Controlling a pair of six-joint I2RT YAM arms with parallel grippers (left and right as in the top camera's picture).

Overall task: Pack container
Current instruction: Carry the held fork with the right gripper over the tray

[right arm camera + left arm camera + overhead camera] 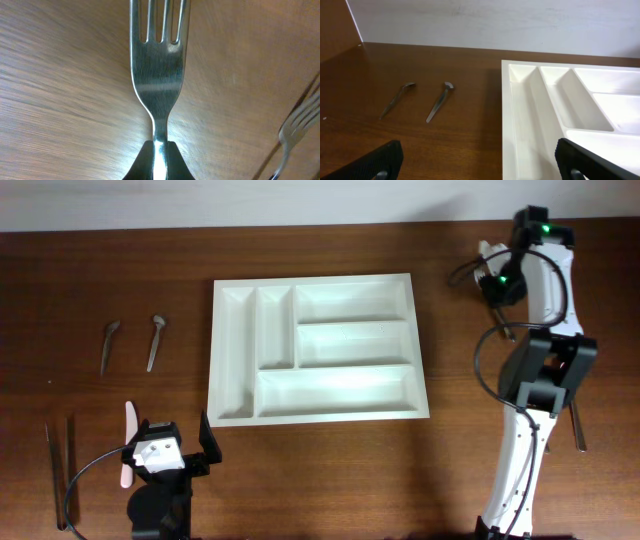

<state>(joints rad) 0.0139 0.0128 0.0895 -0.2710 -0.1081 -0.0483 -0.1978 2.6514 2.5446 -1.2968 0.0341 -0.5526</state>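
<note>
Nearest edge, down-left of the large white rectangular plastic cutlery tray (335, 388): the left gripper (170, 432) hangs over the brown wood-grain table (450, 450). Its black ribbed fingers (375, 162) are spread wide, released, with nothing between them and touching nothing.

Only the overhead view shows two thin dark sticks (70, 465). They lie side by side, farther left of the tray than the gripper.

Next out, left of the tray and well apart from it, lie a small grey metal spoon (110, 346) and a twin spoon (155, 342), bowls toward the far side. Both the overhead and the left wrist view catch them.

The tray sits mid-table. It is smooth and glossy, with sloped walls and rounded corners. Two narrow upright slots are on its left and three long horizontal slots on its right. We see nothing lying in any slot.

Right of the tray, the right gripper (158, 150) is clenched on the neck of a polished steel fork (157, 75), tines pointing away from the wrist camera. Only the right wrist view shows this grip; overhead, the arm covers it. We cannot tell whether the fork touches the wood. The same view catches a second fork (295, 125), blurred, at its right edge.

Farthest, beyond the tray's far rim, stands a pale matte wall (495, 25).
</note>
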